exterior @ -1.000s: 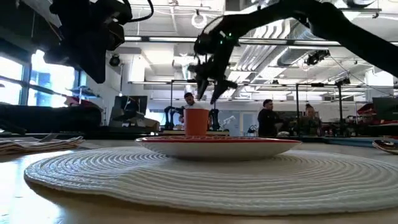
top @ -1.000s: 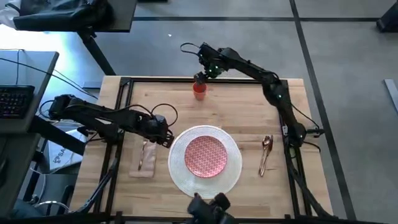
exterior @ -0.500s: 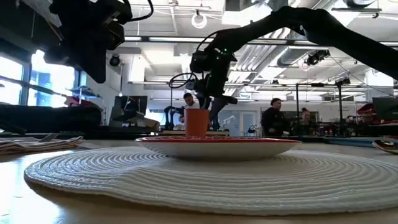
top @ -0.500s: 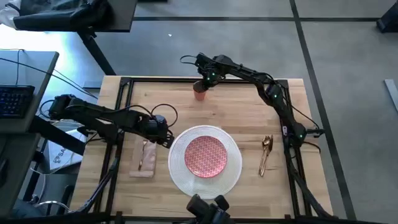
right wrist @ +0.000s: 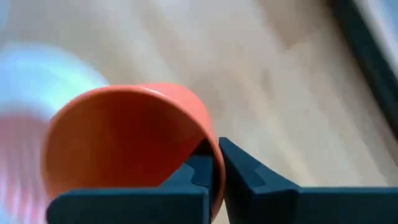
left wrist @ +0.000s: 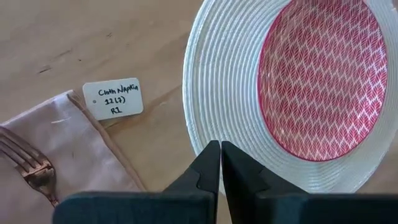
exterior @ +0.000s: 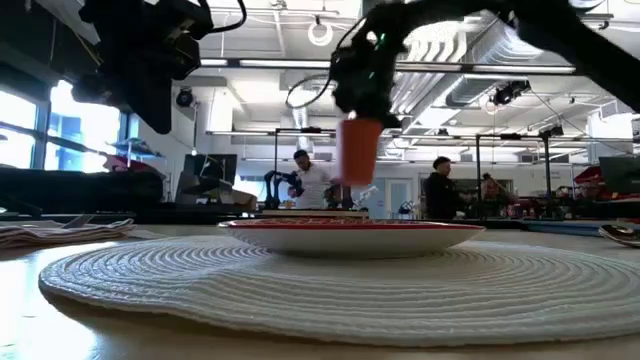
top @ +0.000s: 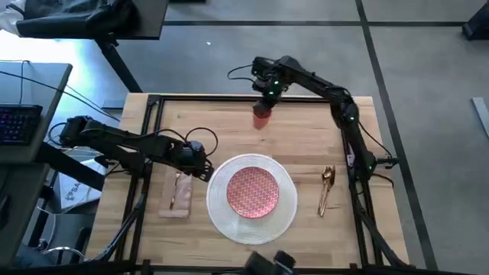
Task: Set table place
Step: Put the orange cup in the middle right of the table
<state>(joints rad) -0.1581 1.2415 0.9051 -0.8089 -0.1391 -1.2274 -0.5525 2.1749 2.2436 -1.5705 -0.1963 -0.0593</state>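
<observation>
While the right claw (top: 264,98) pinches the cup (top: 262,116) by its rim (clear of the bench (top: 306,145)) beyond the plate (top: 253,190), the left claw (left wrist: 221,163) hangs closed, empty, beside the plate.

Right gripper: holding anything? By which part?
Yes. The right gripper pinches the cup by its rim wall, one finger inside, one outside, lifted off the table. Left gripper holds nothing.
</observation>
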